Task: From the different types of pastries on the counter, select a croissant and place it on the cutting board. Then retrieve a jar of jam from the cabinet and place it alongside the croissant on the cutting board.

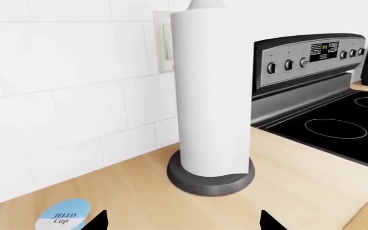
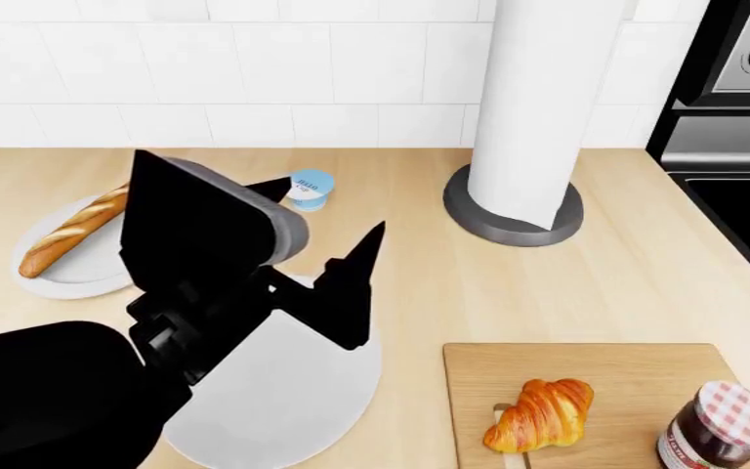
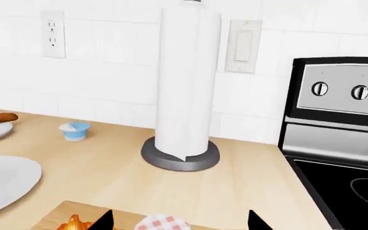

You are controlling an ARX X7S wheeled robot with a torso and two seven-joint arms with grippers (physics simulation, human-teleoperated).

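Observation:
The croissant (image 2: pixel 541 415) lies on the cutting board (image 2: pixel 597 376) at the near right of the counter (image 2: pixel 636 274). The jar of jam (image 2: pixel 718 427) stands upright on the board just right of it. In the right wrist view the checked lid of the jar (image 3: pixel 162 223) sits between the wide-apart tips of my open right gripper (image 3: pixel 180 223), touching neither, with the croissant (image 3: pixel 75 224) beside it. My left gripper (image 2: pixel 327 210) hangs open over the counter, holding nothing. The baguette (image 2: pixel 75 230), another of the pastries, rests on a plate far left.
A tall paper towel roll (image 2: pixel 525 107) on a dark base stands at the back. A blue-and-white cup (image 2: pixel 310 188) sits near the left gripper. A large white plate (image 2: pixel 290 396) lies left of the board. The stove (image 2: pixel 740 117) borders the counter on the right.

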